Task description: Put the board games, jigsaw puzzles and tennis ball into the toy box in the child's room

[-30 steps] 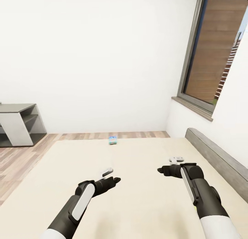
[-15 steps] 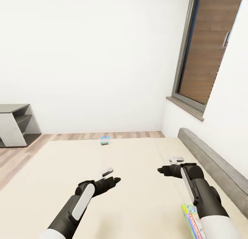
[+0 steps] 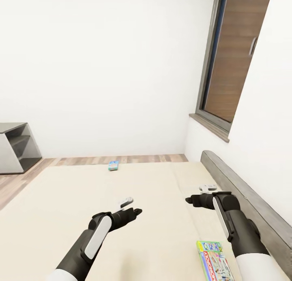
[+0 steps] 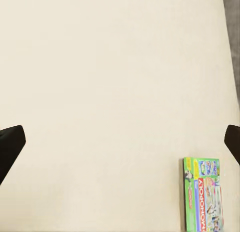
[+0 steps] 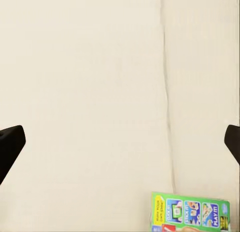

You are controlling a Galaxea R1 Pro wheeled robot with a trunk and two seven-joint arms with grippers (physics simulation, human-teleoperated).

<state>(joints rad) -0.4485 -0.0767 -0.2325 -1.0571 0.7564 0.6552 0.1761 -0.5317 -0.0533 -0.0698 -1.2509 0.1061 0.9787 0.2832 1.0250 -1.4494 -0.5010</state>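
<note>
monopoly box point(image 3: 213, 260), flat and glossy, lies on the matte cream mattress point(image 3: 61, 216).

The Monopoly box point(image 3: 213, 260) lies on the bed point(image 3: 162, 232) near the headboard point(image 3: 247, 192), right; a smaller game box point(image 3: 113, 165) at the far edge; a shelf unit point(image 3: 16, 147) far left.
</note>
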